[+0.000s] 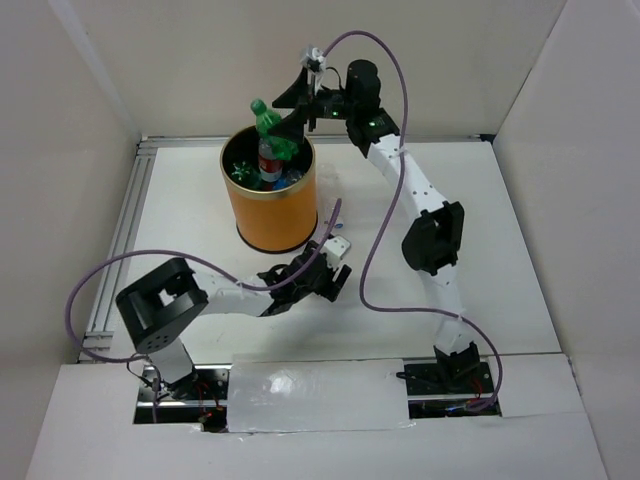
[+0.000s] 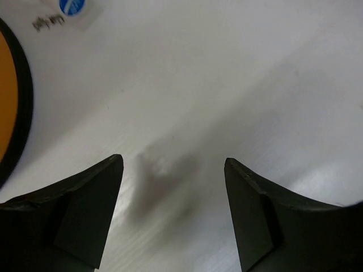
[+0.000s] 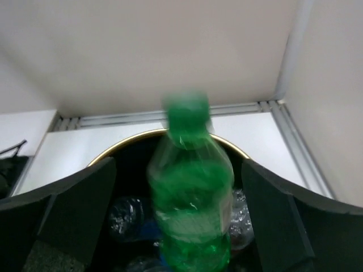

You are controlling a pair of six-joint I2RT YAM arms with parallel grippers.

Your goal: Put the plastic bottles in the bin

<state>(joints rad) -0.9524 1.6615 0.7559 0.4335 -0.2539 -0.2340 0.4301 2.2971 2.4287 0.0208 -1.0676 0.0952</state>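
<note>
Green bottle (image 3: pixel 190 192) hangs blurred, cap up, over the bin (image 1: pixel 270 215) at upper centre of the top view, between the right gripper's (image 3: pixel 178 170) wide-spread fingers (image 3: pixel 68 215), touching neither. Other bottles (image 3: pixel 127 212) lie inside and one shows on the table (image 1: pixel 450 200), so little seems left; the left gripper (image 2: pixel 173 164), wide and empty, hovers beside the bin.

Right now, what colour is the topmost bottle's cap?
Green cap, sharpest in the top external view.

Top cam looks down from high; wrist cams sit close, all 3 catching the bin (image 1: pixel 270 215).
</note>
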